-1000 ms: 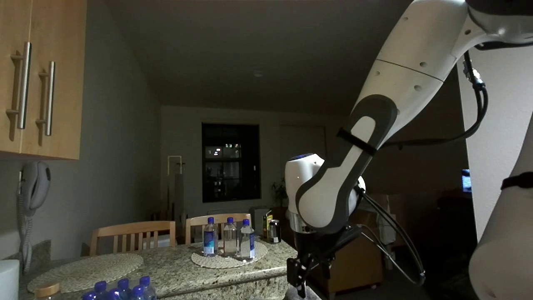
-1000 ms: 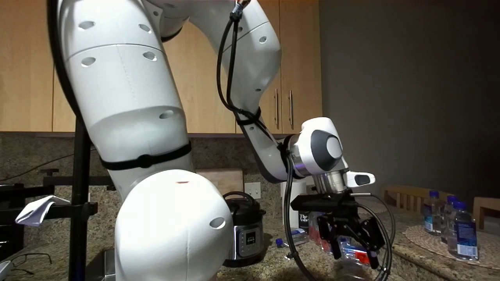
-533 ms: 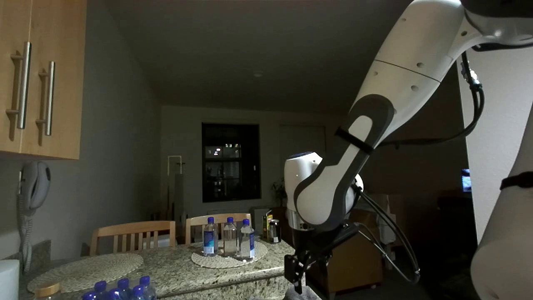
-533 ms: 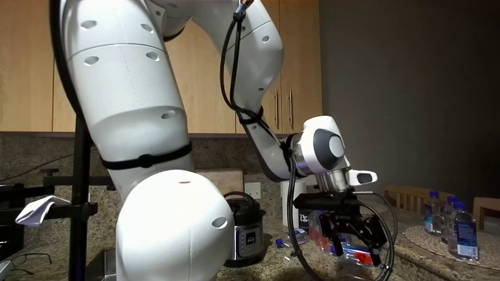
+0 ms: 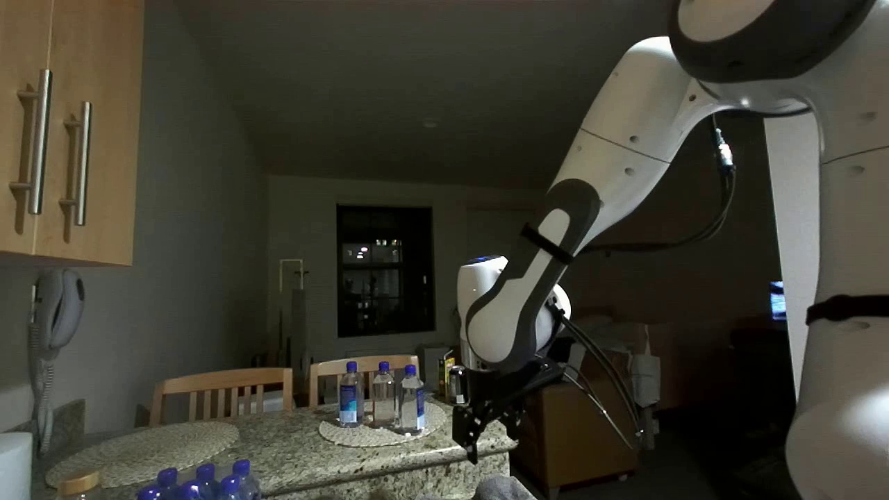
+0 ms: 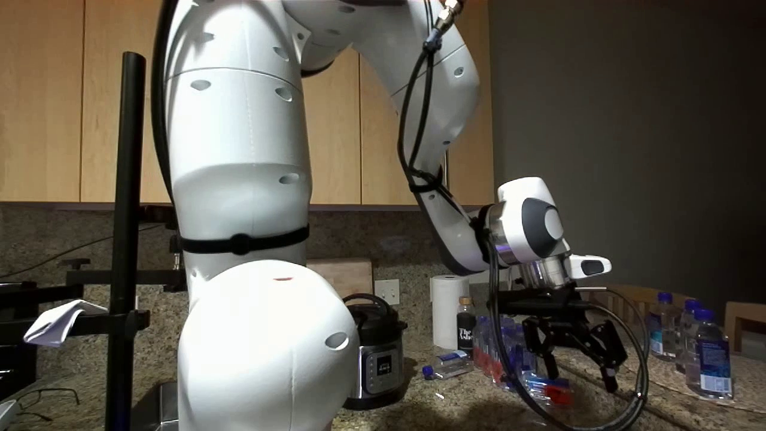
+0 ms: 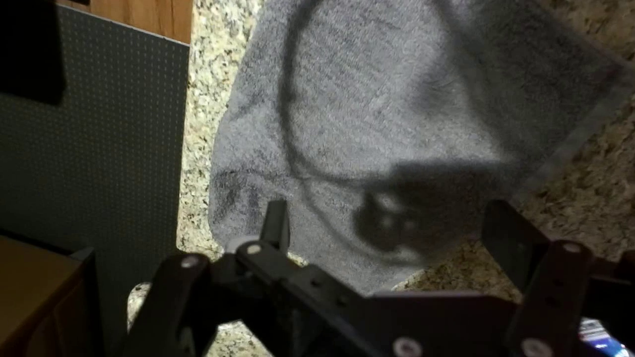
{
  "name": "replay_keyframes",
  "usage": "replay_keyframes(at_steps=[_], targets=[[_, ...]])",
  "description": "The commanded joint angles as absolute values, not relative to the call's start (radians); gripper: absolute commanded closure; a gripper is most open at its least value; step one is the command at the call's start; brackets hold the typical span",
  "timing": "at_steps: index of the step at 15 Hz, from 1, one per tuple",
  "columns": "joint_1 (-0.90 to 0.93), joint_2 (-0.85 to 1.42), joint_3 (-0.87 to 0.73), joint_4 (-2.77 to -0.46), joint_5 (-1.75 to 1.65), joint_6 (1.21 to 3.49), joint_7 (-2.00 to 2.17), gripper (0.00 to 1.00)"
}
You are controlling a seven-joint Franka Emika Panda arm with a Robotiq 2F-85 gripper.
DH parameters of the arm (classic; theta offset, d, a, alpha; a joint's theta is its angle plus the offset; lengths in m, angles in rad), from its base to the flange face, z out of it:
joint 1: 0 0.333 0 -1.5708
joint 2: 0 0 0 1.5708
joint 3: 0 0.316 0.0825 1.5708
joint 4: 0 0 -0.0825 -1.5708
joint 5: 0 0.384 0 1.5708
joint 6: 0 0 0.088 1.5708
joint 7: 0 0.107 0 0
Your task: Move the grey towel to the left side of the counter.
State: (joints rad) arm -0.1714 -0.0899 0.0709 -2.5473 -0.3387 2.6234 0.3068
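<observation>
The grey towel (image 7: 377, 99) lies spread on the speckled granite counter (image 7: 203, 114) in the wrist view, near the counter's edge. Only a bit of the towel (image 5: 499, 489) shows at the bottom of an exterior view. My gripper (image 7: 387, 213) is open and empty above the towel's near end, its two fingers wide apart and its shadow on the cloth. In both exterior views the gripper (image 5: 490, 443) hangs pointing down, apart from the towel; it also shows beside the raised counter ledge in an exterior view (image 6: 580, 382), where the towel is out of view.
Three water bottles (image 5: 383, 396) stand on a round mat (image 5: 368, 437) on the raised ledge, near a dark can (image 5: 458, 385). A bottle (image 6: 447, 366) lies on the counter. A pressure cooker (image 6: 380, 353), a paper towel roll (image 6: 449, 311) and packed bottles (image 6: 502, 344) stand by the wall.
The arm has swung toward the ledge: the gripper has moved left and up in an exterior view, and right in another. The gripper stays open. The towel has not visibly moved.
</observation>
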Motion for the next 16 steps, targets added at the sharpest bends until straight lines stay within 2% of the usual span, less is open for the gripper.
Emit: replay_keyframes(at_steps=[1, 7, 16], targets=[[-0.137, 0.045, 0.024, -2.432, -0.377, 2.639, 0.265, 0.0], [-0.083, 0.145, -0.048, -2.383, -0.387, 2.587, 0.176, 0.0], [-0.066, 0.157, -0.116, -2.467, -0.516, 2.543, 0.082, 0.0]])
